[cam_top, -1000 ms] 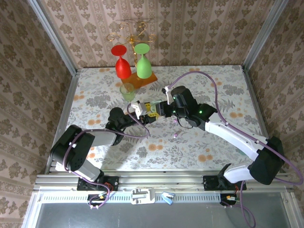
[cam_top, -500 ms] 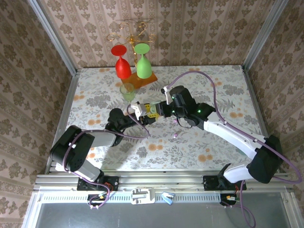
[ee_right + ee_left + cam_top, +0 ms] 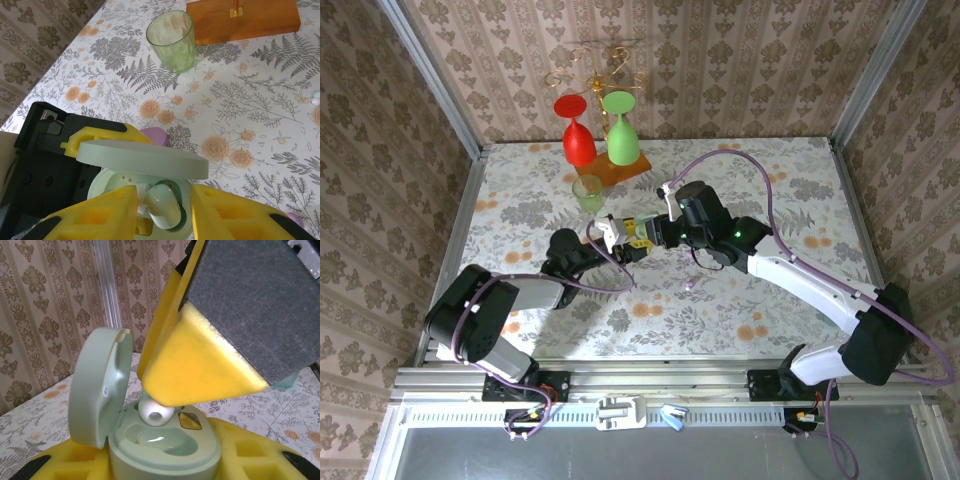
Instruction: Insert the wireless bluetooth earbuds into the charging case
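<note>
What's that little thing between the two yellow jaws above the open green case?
A pale whitish earbud, just over the open mint charging case, seen in the right wrist view.

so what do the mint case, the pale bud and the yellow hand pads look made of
Mint case: moulded plastic, satin finish, soft highlights on the lid.
Pale earbud: hard glossy plastic, going by its bright reflection.
Yellow pads: probably soft rubber, smooth with a slight sheen; could be plastic.
</note>
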Controlling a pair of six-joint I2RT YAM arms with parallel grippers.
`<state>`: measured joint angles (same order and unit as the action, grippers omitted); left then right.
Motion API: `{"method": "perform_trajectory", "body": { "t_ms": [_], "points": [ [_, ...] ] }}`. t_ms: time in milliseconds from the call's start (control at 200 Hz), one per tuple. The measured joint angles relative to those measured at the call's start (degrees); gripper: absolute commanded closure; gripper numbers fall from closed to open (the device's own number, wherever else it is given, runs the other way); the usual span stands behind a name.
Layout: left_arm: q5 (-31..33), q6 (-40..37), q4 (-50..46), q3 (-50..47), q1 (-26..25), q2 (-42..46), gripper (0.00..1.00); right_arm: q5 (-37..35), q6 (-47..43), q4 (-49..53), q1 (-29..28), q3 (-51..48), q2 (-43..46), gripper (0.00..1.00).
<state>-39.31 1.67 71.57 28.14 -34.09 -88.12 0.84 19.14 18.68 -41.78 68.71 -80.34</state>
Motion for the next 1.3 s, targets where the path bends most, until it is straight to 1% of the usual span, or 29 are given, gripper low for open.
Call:
{"method": "perform_trajectory", "body": {
  "t_ms": [55, 165, 395, 715, 785, 900, 955, 1045, 1220, 1300],
  "points": [
    [0.0, 0.0, 0.0, 0.0, 0.0, 0.0, 0.75, 0.0, -0.1, 0.1, 0.0, 0.0, 0.0, 0.69],
    [0.2, 0.0, 0.0, 0.0, 0.0, 0.0, 0.75, 0.0, -0.3, 0.1, -0.1, 0.0, 0.0, 0.75],
    [0.1, 0.0, 0.0, 0.0, 0.0, 0.0, 0.75, -0.1, -1.0, 0.6, -0.1, 0.0, 0.0, 0.78],
    [0.2, 0.0, 0.0, 0.0, 0.0, 0.0, 0.75, 0.0, -1.2, 0.9, -0.1, 0.0, 2.4, 0.79],
    [0.2, 0.0, 0.0, 0.0, 0.0, 0.0, 0.75, 0.0, -1.4, 0.9, -0.1, 0.0, 2.4, 0.77],
    [0.1, 0.0, 0.0, 0.0, 0.0, 0.1, 0.75, 0.0, -1.6, 1.0, -0.1, 0.2, 2.4, 0.71],
    [0.1, 0.0, 0.0, 0.0, 0.0, 0.2, 0.75, 0.0, -2.1, 1.0, -0.1, 0.5, 2.2, 0.71],
    [0.1, 0.0, 0.0, 0.0, 0.0, 0.5, 0.75, 0.0, -2.5, 1.0, -0.1, 1.0, 1.8, 0.74],
    [0.2, 0.0, -0.2, 0.0, 0.0, 1.6, 0.76, 0.5, -2.5, 1.0, -0.1, 1.4, -0.2, 0.74],
    [0.3, 0.0, -0.7, -0.3, 0.2, 1.6, 0.76, 1.0, -2.5, 1.0, -0.1, 1.7, -1.1, 0.76]
  ]
}}
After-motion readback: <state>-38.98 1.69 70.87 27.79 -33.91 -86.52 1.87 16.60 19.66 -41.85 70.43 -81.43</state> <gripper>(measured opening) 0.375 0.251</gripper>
